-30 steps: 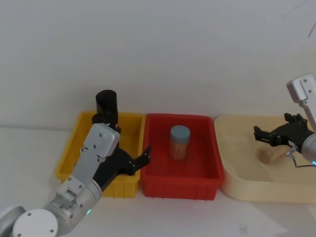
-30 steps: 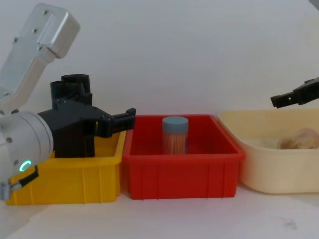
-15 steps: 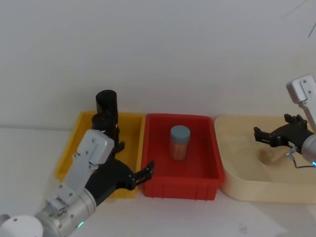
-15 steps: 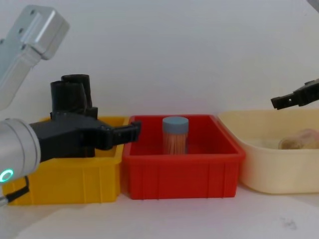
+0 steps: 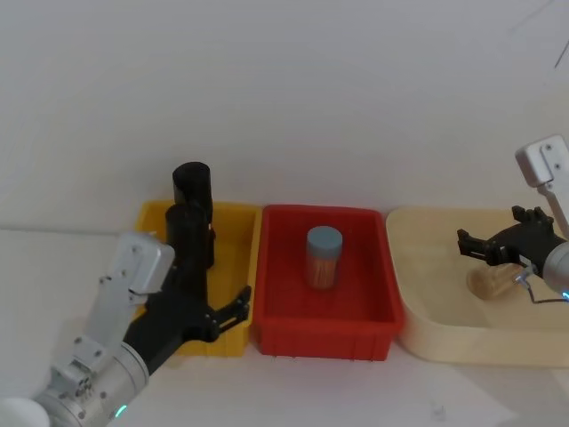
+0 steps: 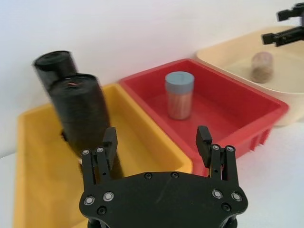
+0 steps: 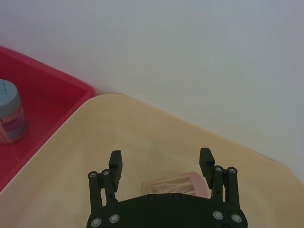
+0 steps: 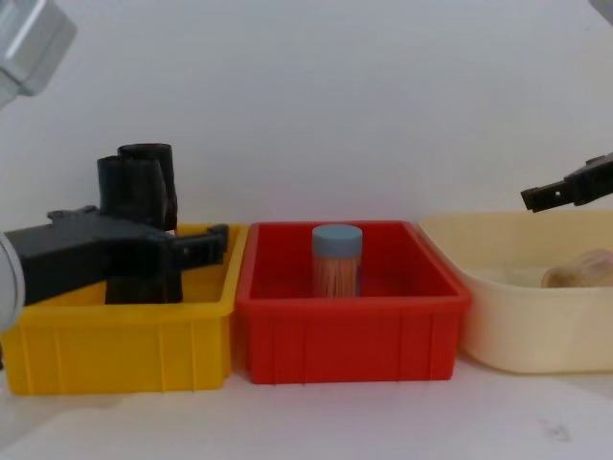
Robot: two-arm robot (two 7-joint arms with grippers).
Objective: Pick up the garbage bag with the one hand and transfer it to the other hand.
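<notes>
1. Nearest the robot, at left: left gripper (image 5: pixel 227 313), fingers spread and empty, low over the near wall of the yellow bin (image 5: pixel 228 207) and aimed into it.
2. Yellow bin, near half: second black roll (image 5: pixel 185 235), upright, with a small reddish mark near its top.
3. Right side: right gripper (image 5: pixel 469 245), fingers apart and empty, above the beige tray (image 5: pixel 427 271).
4. Yellow bin, at the far wall: garbage bag (image 5: pixel 191 182), a plain glossy roll, upright, just behind the second black roll. It is probably light, firm and slippery, so it is best pinched across mid-height, square to its axis.
</notes>
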